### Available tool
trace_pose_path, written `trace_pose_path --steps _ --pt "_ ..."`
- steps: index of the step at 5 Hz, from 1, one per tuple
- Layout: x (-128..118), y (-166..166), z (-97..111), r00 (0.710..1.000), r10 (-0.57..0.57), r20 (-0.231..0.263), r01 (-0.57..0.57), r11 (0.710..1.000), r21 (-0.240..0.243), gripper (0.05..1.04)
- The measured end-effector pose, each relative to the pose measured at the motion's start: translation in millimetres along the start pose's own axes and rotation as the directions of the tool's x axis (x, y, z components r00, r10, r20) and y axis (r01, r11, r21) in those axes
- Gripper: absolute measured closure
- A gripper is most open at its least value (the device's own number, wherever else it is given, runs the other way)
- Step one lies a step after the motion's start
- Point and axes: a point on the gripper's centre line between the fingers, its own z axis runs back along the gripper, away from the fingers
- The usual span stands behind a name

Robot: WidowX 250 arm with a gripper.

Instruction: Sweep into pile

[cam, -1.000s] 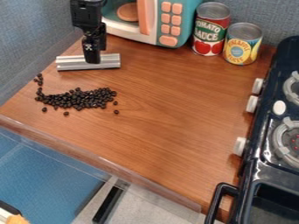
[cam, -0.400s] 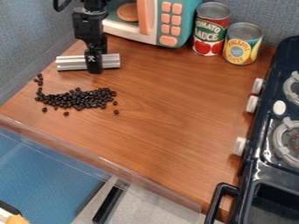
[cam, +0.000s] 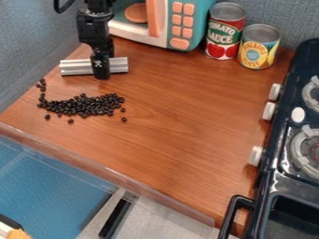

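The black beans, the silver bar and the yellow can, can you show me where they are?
Beans (cam: pixel 87 106): camera view, the thick middle of the pile.
Bar (cam: pixel 76 67): camera view, its left part, beside the gripper (cam: pixel 100 75).
Yellow can (cam: pixel 257 54): camera view, the front of its label.

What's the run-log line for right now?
sweep into pile | gripper at silver bar | bar clear of black beans | beans bunched, few strays

Toy microwave (cam: pixel 176 24) beside red can (cam: pixel 225 31), yellow can (cam: pixel 259 47); dark toy stove (cam: pixel 289 161) at right.
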Motion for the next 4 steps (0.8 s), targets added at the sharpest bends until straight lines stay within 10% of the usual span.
trace_pose_path --steps 3,4 --pt "8.9 -0.9 2.6 0.999 0.039 -0.02 -0.04 0.999 -0.037 0.133" --pt "9.9 0.2 -1.1 0.999 0.048 -0.026 -0.049 0.998 -0.041 0.422"
